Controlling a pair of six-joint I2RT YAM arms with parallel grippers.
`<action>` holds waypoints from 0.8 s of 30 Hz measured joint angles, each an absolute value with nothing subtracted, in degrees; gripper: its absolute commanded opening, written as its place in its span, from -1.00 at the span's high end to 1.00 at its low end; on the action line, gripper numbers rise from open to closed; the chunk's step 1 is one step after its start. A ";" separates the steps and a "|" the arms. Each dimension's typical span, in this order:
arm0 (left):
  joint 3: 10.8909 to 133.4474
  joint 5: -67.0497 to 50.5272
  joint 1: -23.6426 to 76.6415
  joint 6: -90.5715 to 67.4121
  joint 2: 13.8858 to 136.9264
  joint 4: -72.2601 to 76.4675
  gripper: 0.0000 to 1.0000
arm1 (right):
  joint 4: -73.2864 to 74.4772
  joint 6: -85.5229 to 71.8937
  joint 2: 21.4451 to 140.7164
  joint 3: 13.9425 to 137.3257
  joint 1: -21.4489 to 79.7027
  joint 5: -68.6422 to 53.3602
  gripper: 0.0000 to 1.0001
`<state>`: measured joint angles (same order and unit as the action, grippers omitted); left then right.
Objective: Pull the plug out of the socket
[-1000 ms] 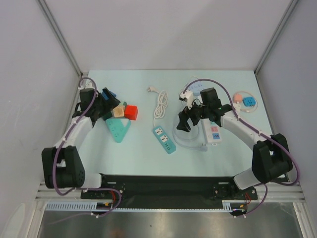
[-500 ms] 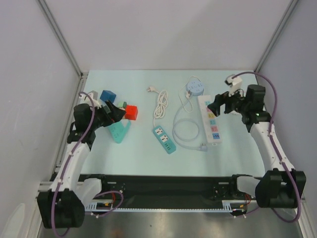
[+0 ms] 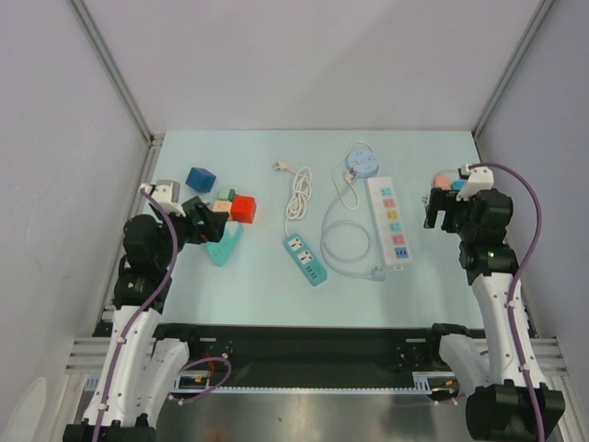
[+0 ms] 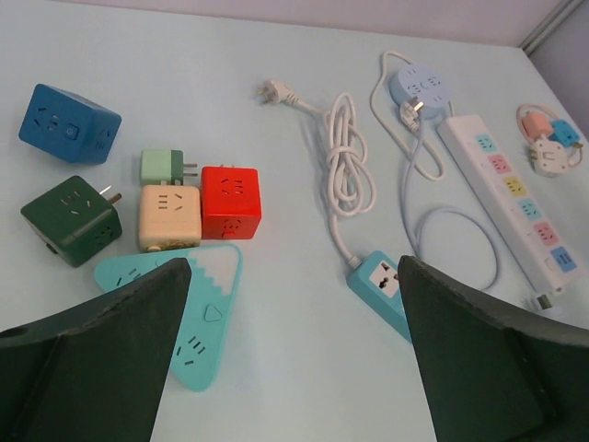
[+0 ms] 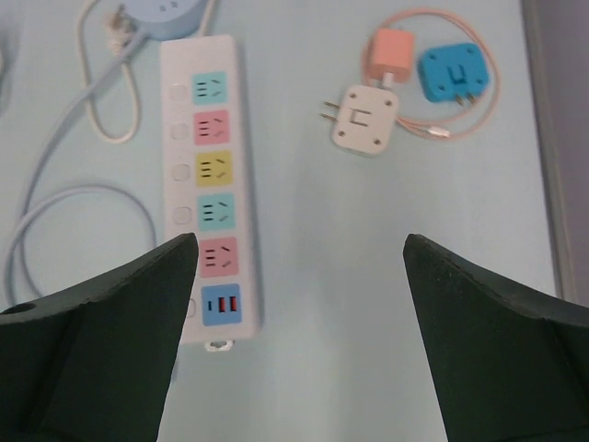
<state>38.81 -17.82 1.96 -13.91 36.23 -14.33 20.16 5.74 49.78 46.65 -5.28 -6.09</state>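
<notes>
A round light-blue socket [image 3: 360,164] [image 4: 419,85] lies at the back of the table. The grey plug [image 4: 411,108] [image 5: 117,18] of the white power strip [image 3: 390,221] [image 5: 210,184] rests at the socket's near edge; I cannot tell whether its prongs sit in it. My right gripper [image 3: 440,207] [image 5: 299,241] hangs open and empty, to the right of the strip and above the table. At the left, above the teal triangular socket [image 4: 198,322], my left gripper [image 3: 207,221] [image 4: 294,267] is open and holds nothing.
Blue [image 3: 200,178], red [image 3: 243,209], beige and dark green cube sockets cluster at the left. A teal power strip [image 3: 305,258] with a coiled white cord lies mid-table. Small white, pink and blue adapters [image 5: 367,118] sit at the far right. Walls enclose the table.
Both arms have risen. The right gripper left the round socket area and swung right. The left gripper moved up and opened wider.
</notes>
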 measured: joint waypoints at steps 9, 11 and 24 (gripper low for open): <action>38.24 -12.51 6.35 -9.28 35.22 -16.08 -0.99 | 20.29 0.60 42.85 44.80 -5.48 7.07 -1.00; 38.15 -11.68 6.90 -8.71 34.65 -16.49 -0.99 | 20.23 -0.56 43.35 44.75 -5.48 9.15 -0.99; 38.15 -9.34 7.40 -7.42 34.06 -17.28 -0.99 | 19.77 -3.25 43.59 41.98 -5.85 12.84 -0.99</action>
<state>38.15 -9.34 7.40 -7.42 34.06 -17.28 19.77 -3.25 43.59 41.98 -5.85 12.84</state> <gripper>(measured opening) 0.994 0.994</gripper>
